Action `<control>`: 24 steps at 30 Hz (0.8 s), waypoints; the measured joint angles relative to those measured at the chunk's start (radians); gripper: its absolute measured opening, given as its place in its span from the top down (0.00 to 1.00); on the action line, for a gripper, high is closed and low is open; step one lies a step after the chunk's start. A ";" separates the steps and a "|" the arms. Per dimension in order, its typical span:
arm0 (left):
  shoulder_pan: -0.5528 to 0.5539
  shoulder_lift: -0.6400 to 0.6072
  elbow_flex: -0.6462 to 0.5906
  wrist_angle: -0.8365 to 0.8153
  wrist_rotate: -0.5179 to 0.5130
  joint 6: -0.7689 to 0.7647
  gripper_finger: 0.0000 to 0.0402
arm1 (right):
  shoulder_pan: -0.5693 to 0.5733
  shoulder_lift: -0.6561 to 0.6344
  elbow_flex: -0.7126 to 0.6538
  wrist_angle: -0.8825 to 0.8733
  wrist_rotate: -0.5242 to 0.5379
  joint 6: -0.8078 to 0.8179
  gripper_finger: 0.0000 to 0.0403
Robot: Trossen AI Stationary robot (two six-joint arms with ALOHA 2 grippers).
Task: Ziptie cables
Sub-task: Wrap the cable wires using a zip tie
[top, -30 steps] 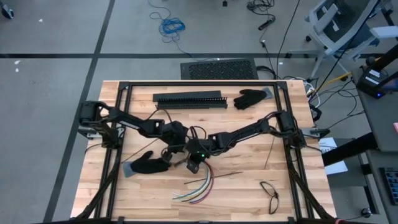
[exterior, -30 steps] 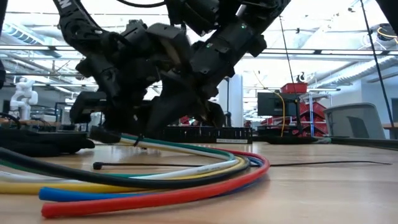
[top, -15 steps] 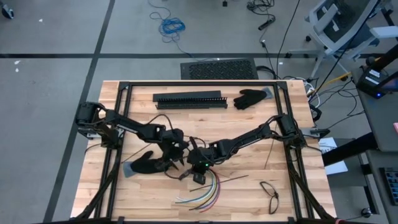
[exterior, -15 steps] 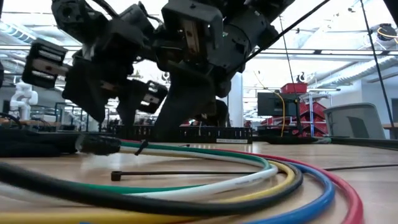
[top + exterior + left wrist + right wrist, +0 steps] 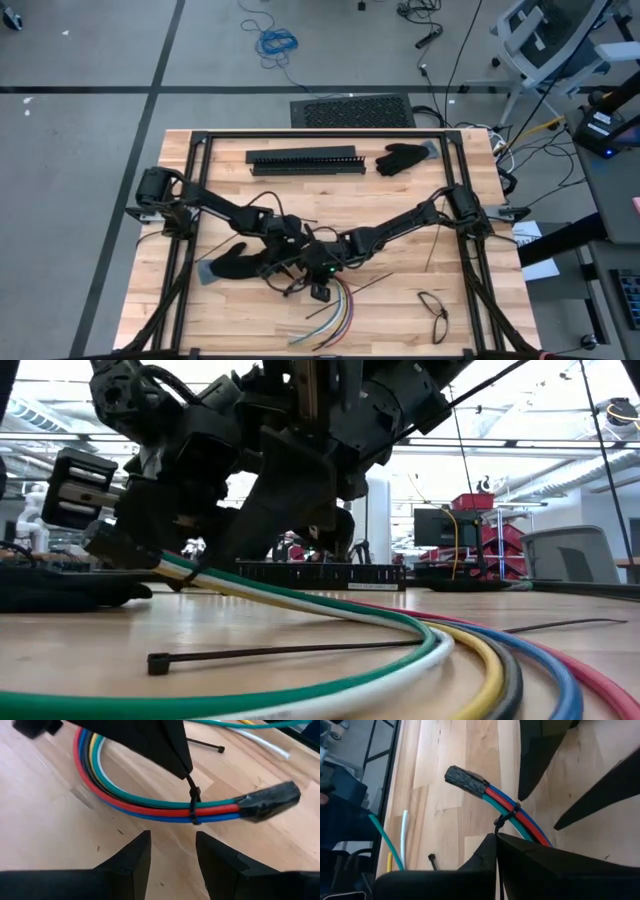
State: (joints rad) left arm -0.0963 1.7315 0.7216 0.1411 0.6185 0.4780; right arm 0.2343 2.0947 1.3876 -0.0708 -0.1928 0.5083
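The cables (image 5: 336, 312) are a bundle of coloured wires curving toward the table's near edge. Their far end is wrapped in black tape (image 5: 270, 802), and a black zip tie (image 5: 193, 806) circles them just behind it. In the low view the cables (image 5: 400, 630) rise from the wood toward the grippers. My right gripper (image 5: 496, 844) is shut on the zip tie's tail above the bundle. My left gripper (image 5: 172, 854) hovers open beside the bundle's tied end, touching nothing. In the high view both grippers meet at mid-table: left gripper (image 5: 292, 272), right gripper (image 5: 318, 282). My right gripper pinches the zip tie's free tail (image 5: 501, 823) between its two shut fingertips (image 5: 184, 767), coming from above. The tail runs straight down to the loop around the cables. The bundle's taped end hangs raised from the tie; the rest of the cables lie on the table.
A loose zip tie (image 5: 290, 650) lies on the wood near the cables, with another thin strip (image 5: 434, 246) farther right. A black slotted bar (image 5: 305, 160) and a glove (image 5: 402, 157) lie by the far edge, a second glove (image 5: 238, 263) at the left, and glasses (image 5: 434, 312) at the near right.
Both grippers have moved together toward the table's near edge. The cables' tied end has been drawn along with them, and the bundle's arc has slid and swung nearer the near edge.
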 joint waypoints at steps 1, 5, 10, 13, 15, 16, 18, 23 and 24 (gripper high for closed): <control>-0.002 0.001 0.003 -0.005 0.001 -0.002 0.62 | 0.002 0.000 0.000 -0.005 0.000 -0.001 1.00; -0.002 -0.004 0.005 0.003 0.049 -0.002 0.63 | 0.007 0.000 0.000 -0.007 0.006 -0.013 1.00; -0.002 -0.014 0.008 0.010 0.089 -0.006 0.72 | 0.005 0.000 0.000 -0.027 0.021 -0.024 1.00; 0.003 -0.014 0.011 0.011 0.089 -0.057 0.77 | 0.006 0.000 0.001 -0.069 0.045 -0.033 1.00; 0.011 -0.014 0.019 0.012 0.089 -0.073 0.78 | 0.005 0.001 0.001 -0.083 0.049 -0.045 1.00; 0.015 -0.015 0.020 0.012 0.089 -0.069 0.78 | 0.005 0.001 0.001 -0.082 0.051 -0.047 1.00; 0.021 -0.015 0.021 0.015 0.089 -0.051 0.78 | 0.005 0.001 0.001 -0.076 0.051 -0.050 1.00; 0.024 0.003 0.023 0.021 0.062 0.003 0.78 | 0.005 0.002 -0.001 -0.074 0.048 -0.057 1.00; 0.024 0.011 0.023 0.032 0.061 0.003 0.78 | 0.006 0.002 -0.002 -0.076 0.048 -0.058 1.00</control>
State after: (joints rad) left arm -0.0723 1.7427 0.7444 0.1727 0.6792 0.4815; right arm 0.2401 2.0968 1.3861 -0.1468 -0.1448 0.4504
